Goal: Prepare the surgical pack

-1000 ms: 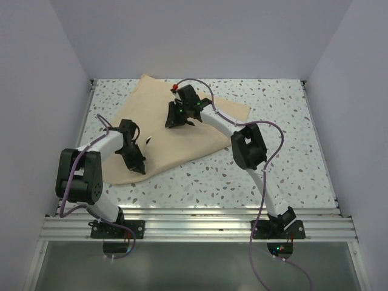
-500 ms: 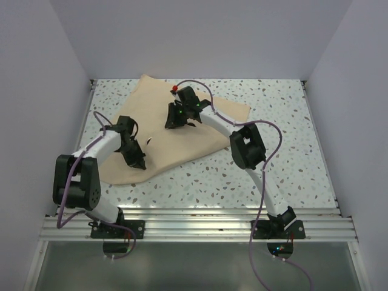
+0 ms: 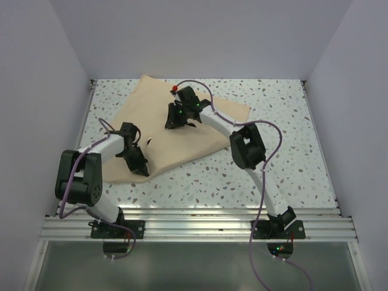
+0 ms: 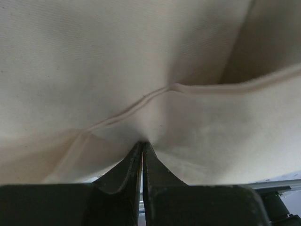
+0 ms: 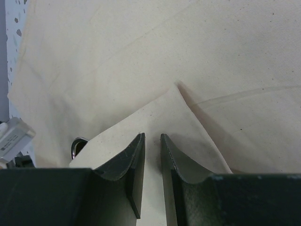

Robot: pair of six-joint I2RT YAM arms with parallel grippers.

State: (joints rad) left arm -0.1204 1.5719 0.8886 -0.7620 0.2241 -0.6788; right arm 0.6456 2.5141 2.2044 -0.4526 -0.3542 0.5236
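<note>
The surgical pack shows as a tan wrap sheet [image 3: 188,145] lying loosely spread on the speckled table; no tray is visible. My left gripper [image 3: 140,168] is at the sheet's near-left part. In the left wrist view it [image 4: 142,145] is shut on a puckered pinch of the sheet [image 4: 141,56], just below a hemmed fold. My right gripper [image 3: 174,123] is over the sheet's middle. Its jaws [image 5: 153,136] stand a little apart above a folded-over corner flap [image 5: 162,115], with nothing between them. A small dark shiny curved bit [image 5: 76,145] peeks out at the flap's left edge.
The speckled table [image 3: 279,127] is walled in white on three sides. A metal rail [image 3: 194,225] with both arm bases runs along the near edge. A purple cable loops over the right arm [image 3: 245,145], which reaches across the sheet's right part.
The left gripper has shifted slightly toward the near edge with the cloth in its tips. The right arm has stayed still.
</note>
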